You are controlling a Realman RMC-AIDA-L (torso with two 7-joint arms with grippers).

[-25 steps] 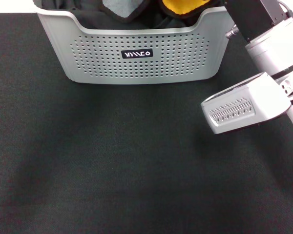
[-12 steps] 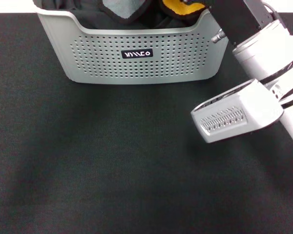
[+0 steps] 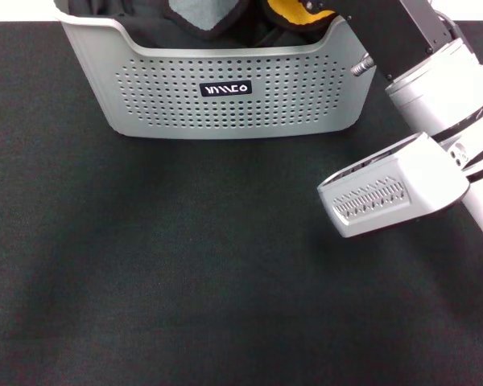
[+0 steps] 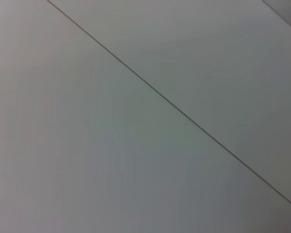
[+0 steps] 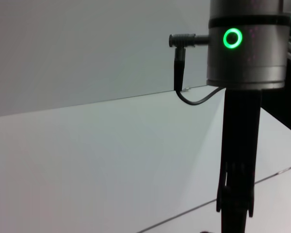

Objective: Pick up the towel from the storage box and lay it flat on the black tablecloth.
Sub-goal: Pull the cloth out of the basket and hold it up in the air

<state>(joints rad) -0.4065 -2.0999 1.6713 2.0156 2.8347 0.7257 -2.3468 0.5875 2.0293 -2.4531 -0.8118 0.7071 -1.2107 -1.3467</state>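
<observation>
The light grey storage box (image 3: 225, 96) stands at the far middle of the black tablecloth (image 3: 185, 265). Inside it lies the towel: an orange-yellow patch (image 3: 292, 10) with black trim at the right end, and a grey reverse fold (image 3: 200, 12) near the middle. My right arm reaches from the right over the box's right corner, and its black gripper (image 3: 326, 6) is high in the air, clear of the towel, cut off by the picture's top edge. In the right wrist view a silver arm end with a green ring light (image 5: 233, 38) hangs with a black gripper (image 5: 236, 194) below it; this looks like my parked left arm.
Plain black cloth (image 3: 145, 20) is bunched in the box beside the towel. My right arm's white link and grey housing (image 3: 390, 193) hang over the tablecloth's right side. The left wrist view shows only a pale flat surface with a thin dark line (image 4: 174, 104).
My right arm has swung left and farther toward the box, bringing its black wrist part in front of the box's right corner in the head view. In the last half second it barely moved.
</observation>
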